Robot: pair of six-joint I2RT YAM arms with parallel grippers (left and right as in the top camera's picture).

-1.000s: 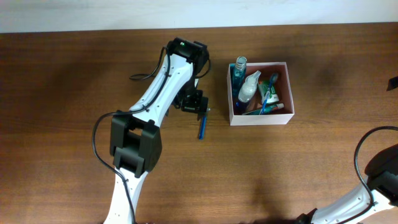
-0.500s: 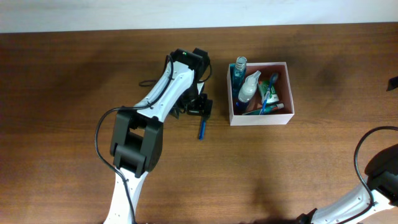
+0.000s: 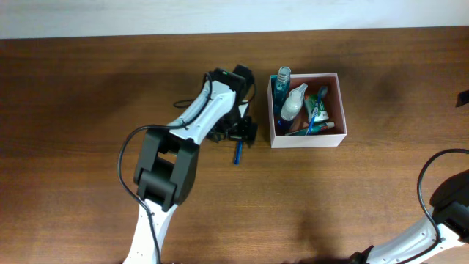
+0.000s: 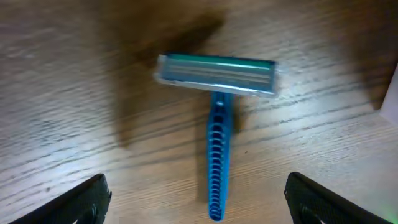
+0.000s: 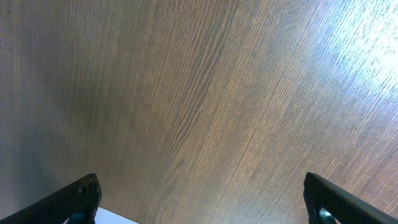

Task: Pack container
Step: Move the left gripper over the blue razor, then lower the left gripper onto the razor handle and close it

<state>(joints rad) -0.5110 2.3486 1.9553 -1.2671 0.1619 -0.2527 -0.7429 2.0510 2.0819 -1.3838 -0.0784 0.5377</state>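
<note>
On the brown wooden table (image 3: 73, 147), the largest item I see is the left arm (image 3: 165, 165). It reaches from the near edge toward the far middle. The right arm (image 3: 443, 213) sits at the near right corner, only partly in the overhead view.

The container (image 3: 308, 140) stands right of centre, toward the far edge, upright and open-topped. It holds a white spray bottle (image 3: 293, 103), a blue bottle (image 3: 281, 79) in its far left corner, and a green and white tube (image 3: 319, 110) with other small items I cannot tell apart.

The left gripper (image 3: 240, 132) hangs just left of the container and does not touch it. Its fingers (image 4: 81, 200) stand wide apart and hold nothing.

A blue razor (image 4: 217, 155) lies flat on the table under that gripper, near the container's near left corner but apart from it. In the left wrist view its head lies crosswise and its ribbed handle runs back between the two fingertips. Neither tip touches it.

The right gripper (image 5: 208, 202) is spread wide over bare wood, and its fingers (image 5: 74, 199) are empty.
</note>
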